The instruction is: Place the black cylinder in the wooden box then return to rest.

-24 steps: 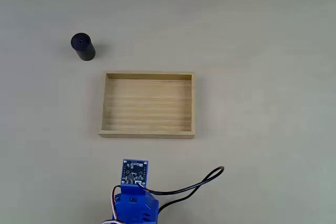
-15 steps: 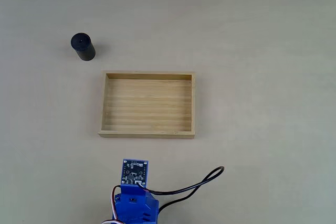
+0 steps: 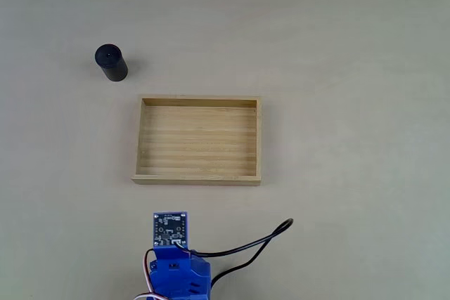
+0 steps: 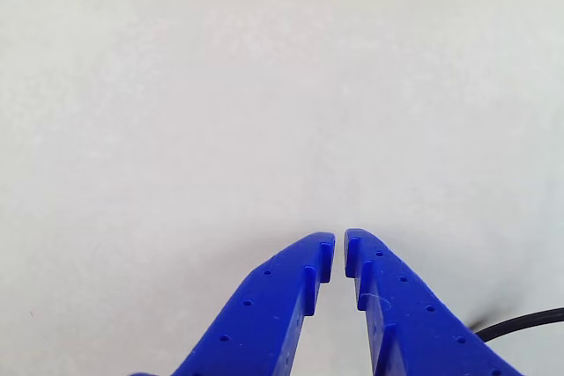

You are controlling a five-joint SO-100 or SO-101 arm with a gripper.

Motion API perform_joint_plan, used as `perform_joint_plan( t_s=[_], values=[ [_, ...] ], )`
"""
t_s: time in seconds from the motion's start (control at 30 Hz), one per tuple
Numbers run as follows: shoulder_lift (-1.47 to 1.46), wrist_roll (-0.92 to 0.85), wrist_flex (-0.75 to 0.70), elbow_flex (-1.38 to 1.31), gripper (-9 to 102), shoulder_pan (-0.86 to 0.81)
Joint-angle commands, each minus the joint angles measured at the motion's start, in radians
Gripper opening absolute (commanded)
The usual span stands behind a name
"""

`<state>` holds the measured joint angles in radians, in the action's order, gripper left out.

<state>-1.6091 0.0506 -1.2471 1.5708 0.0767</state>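
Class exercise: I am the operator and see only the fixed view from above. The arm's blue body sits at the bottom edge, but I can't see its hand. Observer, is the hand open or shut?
Observer: In the other view the hand is nearly shut, its blue fingers almost meeting at the tips.
Operator: Is it holding the black cylinder?
Observer: No, nothing sits between the fingers.
Operator: What lies ahead of the hand?
Observer: Bare pale table; a black cable enters at the lower right corner.
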Motion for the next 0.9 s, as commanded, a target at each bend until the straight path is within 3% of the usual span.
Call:
perform_joint_plan(
  t_s=[0.0,0.17,0.53,0.87],
  values=[
    [0.083,0.011,0.132,-0.074,0,0.023],
    [0.238,0.023,0.278,-0.201,0,0.071],
    [0.546,0.041,0.4,-0.503,0,0.173],
    [0.896,0.021,0.617,-0.753,5,0.176]
  ],
)
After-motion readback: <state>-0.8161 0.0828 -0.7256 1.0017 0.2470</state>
